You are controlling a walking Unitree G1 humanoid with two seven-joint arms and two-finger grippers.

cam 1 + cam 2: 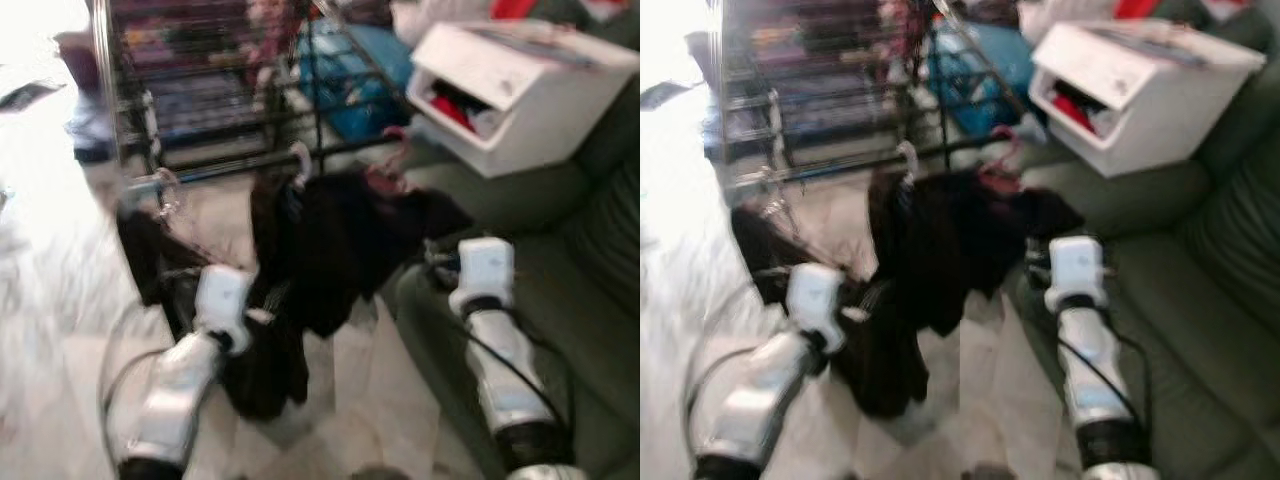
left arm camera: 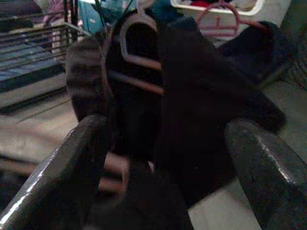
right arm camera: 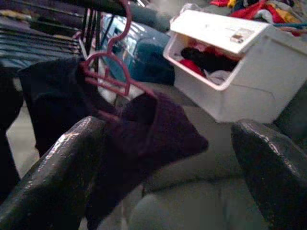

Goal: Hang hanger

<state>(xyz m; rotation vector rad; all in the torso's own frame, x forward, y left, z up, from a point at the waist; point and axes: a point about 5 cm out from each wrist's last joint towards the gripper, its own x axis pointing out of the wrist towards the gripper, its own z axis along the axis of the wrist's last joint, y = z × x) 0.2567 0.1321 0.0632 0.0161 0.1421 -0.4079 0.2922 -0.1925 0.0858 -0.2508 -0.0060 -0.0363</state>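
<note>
Both tools are spread apart and hold nothing. From the left tool (image 2: 158, 158), a pale hanger (image 2: 136, 52) carrying a dark garment (image 1: 330, 250) lies directly ahead, its hook at the black rail (image 1: 240, 165). From the right tool (image 3: 163, 163), a pink hanger (image 3: 112, 72) with a dark purple garment (image 3: 153, 129) hangs at 11 o'clock, its hook over the rail. A white bin (image 1: 520, 90) rests on the green sofa (image 1: 590, 300) at 2 o'clock. Probable risk: the head views are blurred, so a reach now could snag fabric and pull a hook off.

left gripper (image 2: 163, 158) fingers apart, right gripper (image 3: 168, 163) fingers apart
</note>
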